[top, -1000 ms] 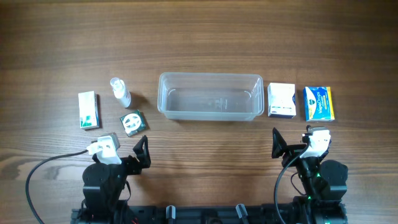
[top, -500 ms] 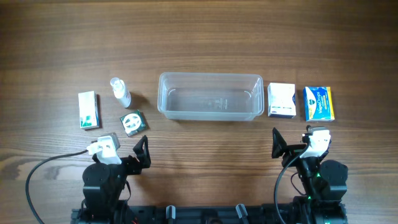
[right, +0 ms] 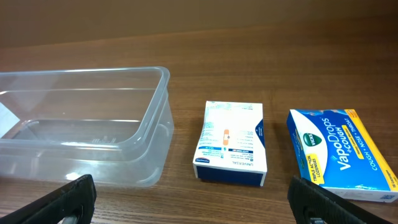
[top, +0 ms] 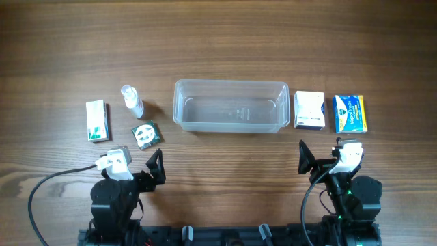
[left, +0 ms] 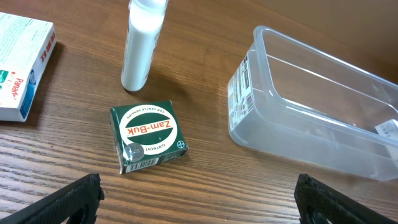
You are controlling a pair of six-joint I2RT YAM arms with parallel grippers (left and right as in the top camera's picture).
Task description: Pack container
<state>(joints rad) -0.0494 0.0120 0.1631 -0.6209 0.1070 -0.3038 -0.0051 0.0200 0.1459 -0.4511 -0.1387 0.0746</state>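
Observation:
The clear plastic container [top: 230,106] stands empty at the table's middle; it also shows in the left wrist view [left: 311,118] and the right wrist view [right: 81,124]. Left of it are a white-green box [top: 97,121], a small spray bottle [top: 131,100] and a green Zam-Buk box [top: 145,134] [left: 148,134]. Right of it are a white-blue box [top: 308,110] [right: 231,142] and a blue VapoDrops box [top: 349,113] [right: 342,152]. My left gripper [top: 154,170] [left: 199,202] is open and empty near the front edge. My right gripper [top: 304,158] [right: 193,202] is open and empty too.
A black cable [top: 51,184] loops from the left arm's base at the front left. The wooden table [top: 225,41] stretches bare behind the container.

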